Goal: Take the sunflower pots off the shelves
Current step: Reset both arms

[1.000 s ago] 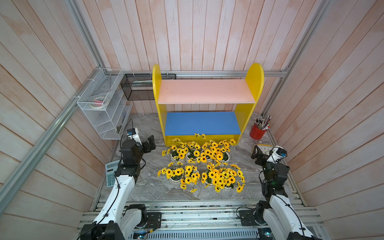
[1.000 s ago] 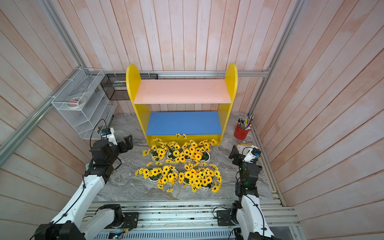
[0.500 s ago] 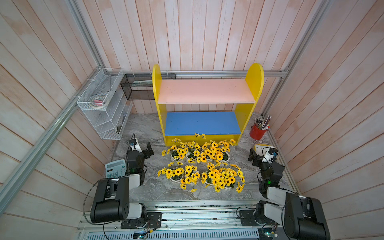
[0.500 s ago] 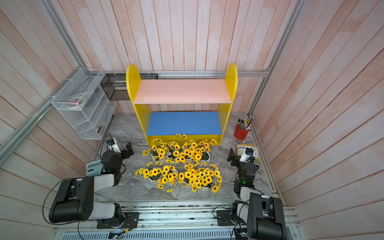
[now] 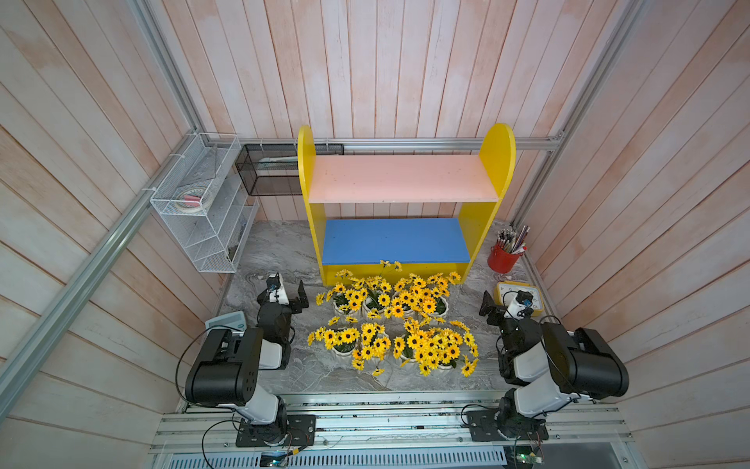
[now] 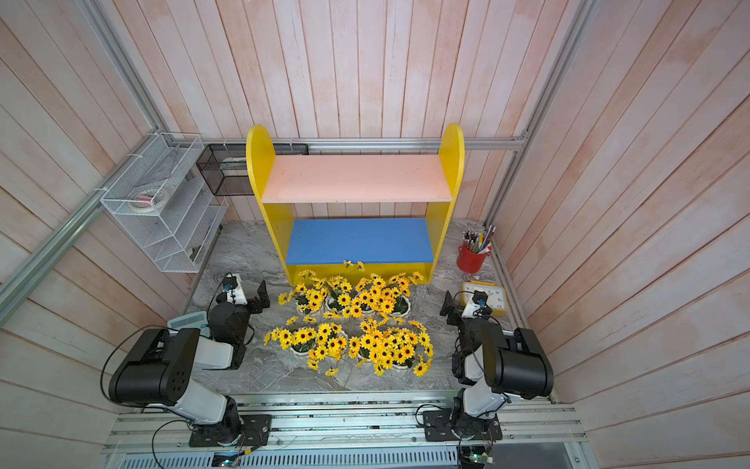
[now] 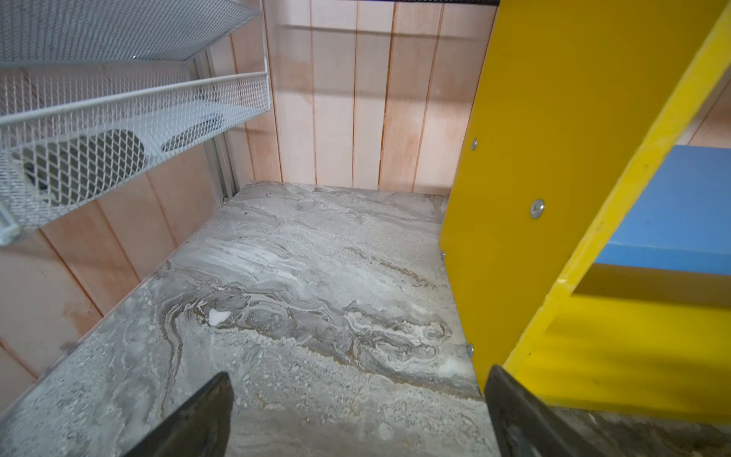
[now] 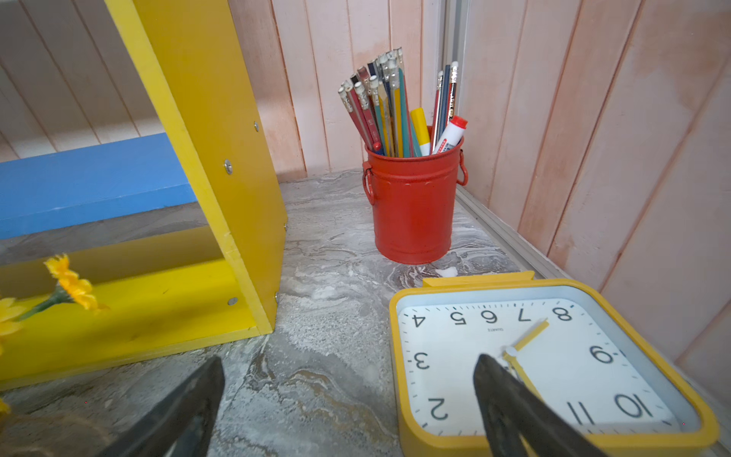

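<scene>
Arms [image 5: 227,365] [image 5: 580,365] folded back; only top views show all sunflower pots [image 5: 391,325].

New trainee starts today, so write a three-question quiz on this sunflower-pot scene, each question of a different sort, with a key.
1. True or false: a sunflower pot stands on the pink upper board of the shelves.
2. Which thing lies nearest the right gripper? A: the yellow clock. B: the white wire rack. C: the black mesh basket.
3. Fill in: the left gripper and the right gripper hold their fingers ____, with nothing between them.
Key: 1 false; 2 A; 3 open.
</scene>
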Controlling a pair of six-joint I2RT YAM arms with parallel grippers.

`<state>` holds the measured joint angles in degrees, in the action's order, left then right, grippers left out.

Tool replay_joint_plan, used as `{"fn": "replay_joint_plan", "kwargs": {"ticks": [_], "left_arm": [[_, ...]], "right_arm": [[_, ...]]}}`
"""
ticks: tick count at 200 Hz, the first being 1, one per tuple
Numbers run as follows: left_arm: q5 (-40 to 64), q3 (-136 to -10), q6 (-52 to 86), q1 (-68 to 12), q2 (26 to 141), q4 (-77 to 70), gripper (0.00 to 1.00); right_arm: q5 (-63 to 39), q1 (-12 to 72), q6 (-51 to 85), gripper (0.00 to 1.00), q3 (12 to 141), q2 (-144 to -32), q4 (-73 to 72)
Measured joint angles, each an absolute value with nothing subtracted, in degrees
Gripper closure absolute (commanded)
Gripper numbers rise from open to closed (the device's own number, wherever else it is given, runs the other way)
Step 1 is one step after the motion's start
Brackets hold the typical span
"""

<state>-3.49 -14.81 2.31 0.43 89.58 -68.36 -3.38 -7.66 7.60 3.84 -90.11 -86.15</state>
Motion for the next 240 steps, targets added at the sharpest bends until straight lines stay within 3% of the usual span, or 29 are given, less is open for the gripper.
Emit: {"fn": "replay_joint_plan", "kwargs": {"ticks": [74,240], "left_arm": [[-3.22,-15.00,1.65,0.43,89.58,-68.16,0.00],[-3.22,-15.00,1.48,0.43,89.58,-68.16,0.00]], "right_arm": [[6.61,-2.07,4.38,0.02,11.09,-89.06,-79.26],[7.42,-1.63,2.90,0.02,11.20,-89.06,-77.52]]}}
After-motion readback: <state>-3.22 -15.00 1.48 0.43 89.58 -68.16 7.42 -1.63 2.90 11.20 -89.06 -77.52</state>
